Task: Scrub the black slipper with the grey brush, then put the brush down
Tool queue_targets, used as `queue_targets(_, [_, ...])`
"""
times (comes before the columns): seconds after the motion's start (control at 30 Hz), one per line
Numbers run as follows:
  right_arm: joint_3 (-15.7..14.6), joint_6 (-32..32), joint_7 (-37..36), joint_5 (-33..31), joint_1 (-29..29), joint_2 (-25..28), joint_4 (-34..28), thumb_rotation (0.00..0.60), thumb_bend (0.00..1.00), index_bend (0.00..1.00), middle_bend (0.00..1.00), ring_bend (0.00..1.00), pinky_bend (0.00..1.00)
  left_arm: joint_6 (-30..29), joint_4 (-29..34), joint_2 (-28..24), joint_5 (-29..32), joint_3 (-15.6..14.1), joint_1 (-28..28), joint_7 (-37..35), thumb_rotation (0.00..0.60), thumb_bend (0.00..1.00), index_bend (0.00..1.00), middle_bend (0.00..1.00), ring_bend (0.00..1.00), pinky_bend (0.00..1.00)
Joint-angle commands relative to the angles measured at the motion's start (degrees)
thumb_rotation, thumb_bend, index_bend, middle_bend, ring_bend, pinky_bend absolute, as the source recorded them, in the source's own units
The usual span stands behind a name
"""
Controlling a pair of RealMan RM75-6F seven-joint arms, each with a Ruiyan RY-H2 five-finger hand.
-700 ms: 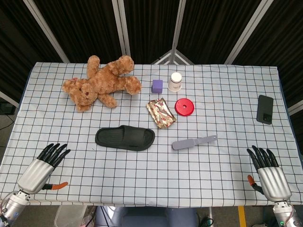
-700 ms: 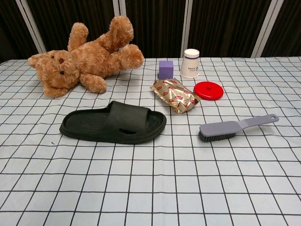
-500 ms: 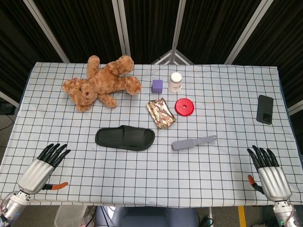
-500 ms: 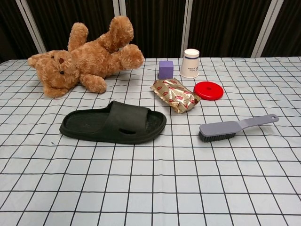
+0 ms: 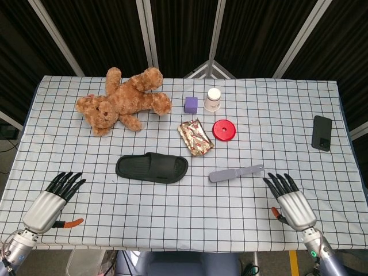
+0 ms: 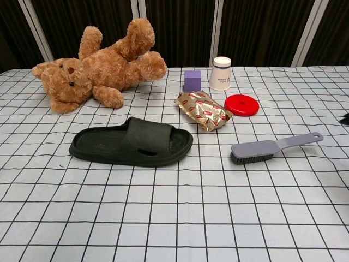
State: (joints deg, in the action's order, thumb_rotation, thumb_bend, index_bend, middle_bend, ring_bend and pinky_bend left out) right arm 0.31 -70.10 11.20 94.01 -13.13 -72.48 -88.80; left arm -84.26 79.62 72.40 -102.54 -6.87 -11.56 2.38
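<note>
Both hands sit at the near edge of the bench, fingers spread, holding nothing: left hand [image 5: 50,201] by the near left corner, right hand [image 5: 290,200] just short of the brush [image 5: 236,173]. I'd come at the handle from the right and wrap it low so the bristles stay down. The slipper [image 5: 152,167] lies mid-bench, left of the brush. The chest view shows those bristles [image 6: 251,158] clearly but barely any hand; only the head view shows the phone [image 5: 322,133] by the right edge.

Left hand [image 5: 50,199] and right hand [image 5: 290,201] hover empty, fingers extended.
</note>
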Motion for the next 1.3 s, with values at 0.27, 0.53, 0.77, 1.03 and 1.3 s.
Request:
queue_targets(0.27, [6.5,16.2,7.7,-7.2,-12.6,-6.3,-0.6,0.6,0.41,0.07,0.08,0.04,0.06,2.1,-0.7,0.2,2.4,0.9,-0.6,-0.5,0.383,0.08,0.0,0.0,0.0,0.07])
queue_targets(0.53, [8.2,22.2,9.6,-11.0,-18.2,-10.4,3.7,0.6,0.41,0.14,0.14,0.08,0.09,3.4,-1.1,0.5,4.2,1.7,-0.9,-0.8,0.386,0.08,0.0,0.0,0.0,0.07])
queue_targets(0.77, [8.9,24.1,11.4,-12.8,-21.4,-13.0,5.6,0.6,0.41,0.18,0.16,0.11,0.12,4.8,-1.4,0.7,5.7,2.3,-1.4,-1.0,0.384,0.08,0.0,0.0,0.0,0.07])
queue_targets(1.03, [9.4,24.3,12.5,-14.9,-23.5,-15.0,7.7,0.6,0.41,0.28,0.23,0.16,0.2,5.2,-1.5,0.5,6.5,2.6,-1.5,-1.4,0.385,0.08,0.0,0.0,0.0,0.07])
queue_targets(1.3, [8.9,23.8,12.1,-15.6,-24.5,-16.0,9.6,0.6,0.41,0.35,0.28,0.2,0.24,5.4,-1.6,0.5,6.8,2.6,-1.6,-1.4,0.385,0.08,0.0,0.0,0.0,0.07])
